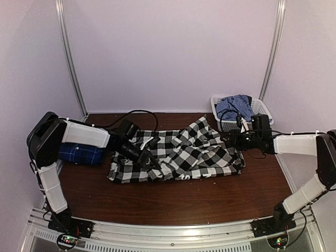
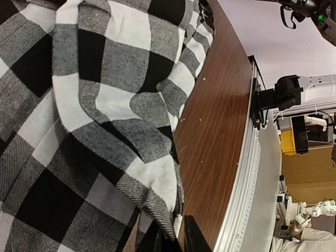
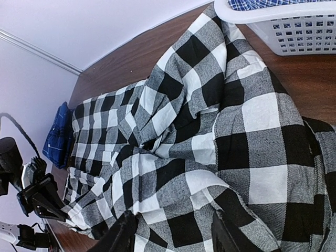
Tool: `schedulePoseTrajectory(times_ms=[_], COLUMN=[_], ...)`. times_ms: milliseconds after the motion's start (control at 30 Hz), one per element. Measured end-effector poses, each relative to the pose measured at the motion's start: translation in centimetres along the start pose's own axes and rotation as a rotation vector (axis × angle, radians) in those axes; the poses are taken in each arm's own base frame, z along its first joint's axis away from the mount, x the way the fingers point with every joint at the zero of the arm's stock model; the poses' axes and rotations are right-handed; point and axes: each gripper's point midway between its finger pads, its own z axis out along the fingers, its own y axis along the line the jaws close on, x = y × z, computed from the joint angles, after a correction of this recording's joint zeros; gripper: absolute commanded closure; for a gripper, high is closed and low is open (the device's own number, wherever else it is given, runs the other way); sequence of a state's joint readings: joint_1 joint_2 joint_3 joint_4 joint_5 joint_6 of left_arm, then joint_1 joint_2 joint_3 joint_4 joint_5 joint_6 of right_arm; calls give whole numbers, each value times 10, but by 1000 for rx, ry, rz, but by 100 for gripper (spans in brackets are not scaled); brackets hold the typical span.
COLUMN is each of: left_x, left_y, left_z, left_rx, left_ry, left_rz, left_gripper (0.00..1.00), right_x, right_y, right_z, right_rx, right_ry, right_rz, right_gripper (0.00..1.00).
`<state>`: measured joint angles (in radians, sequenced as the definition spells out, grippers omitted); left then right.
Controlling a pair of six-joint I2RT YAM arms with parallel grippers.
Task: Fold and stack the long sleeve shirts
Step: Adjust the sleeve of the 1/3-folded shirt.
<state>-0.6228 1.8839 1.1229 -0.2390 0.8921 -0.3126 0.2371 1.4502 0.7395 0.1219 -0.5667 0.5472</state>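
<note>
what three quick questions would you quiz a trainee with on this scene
1. What holds the blue cloth at the far right? A basket B box C bag
2. True or false: the checked shirt lies in the basket.
3. Fill in: the right gripper has its jaws ___.
Key: 1 A. 2 false, it lies on the table. 3 open.

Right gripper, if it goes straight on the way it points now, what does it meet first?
The black-and-white checked shirt: the right gripper points into its bunched cloth, seemingly right ahead, though depth is unclear.
</note>
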Motion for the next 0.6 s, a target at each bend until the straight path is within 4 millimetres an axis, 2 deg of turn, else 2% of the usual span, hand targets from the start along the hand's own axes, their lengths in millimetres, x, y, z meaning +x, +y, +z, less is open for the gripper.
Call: schedulePoseTrajectory(times_ms=[200, 300, 400, 500, 600], left_x=[13, 20, 29, 37, 40], left_y=[21, 29, 33, 32, 27], left_z=[-7, -8, -6, -7, -11], left_rx=[-20, -24, -19, -10, 2], left_ry=[-11, -24, -45, -74, -117], left_rz=[-57, -84, -111, -132, -133], left_gripper=[83, 74, 60, 51, 46], right_x=[4, 8, 9, 10, 10], right_y=[-4, -6, -7, -8, -9], right_z=[0, 0, 1, 1, 2], right_rx=[12, 15, 17, 17, 17], right_ry=[5, 11, 14, 14, 15], right_rz=[3, 7, 8, 9, 10], right_gripper=[49, 49, 49, 49, 49])
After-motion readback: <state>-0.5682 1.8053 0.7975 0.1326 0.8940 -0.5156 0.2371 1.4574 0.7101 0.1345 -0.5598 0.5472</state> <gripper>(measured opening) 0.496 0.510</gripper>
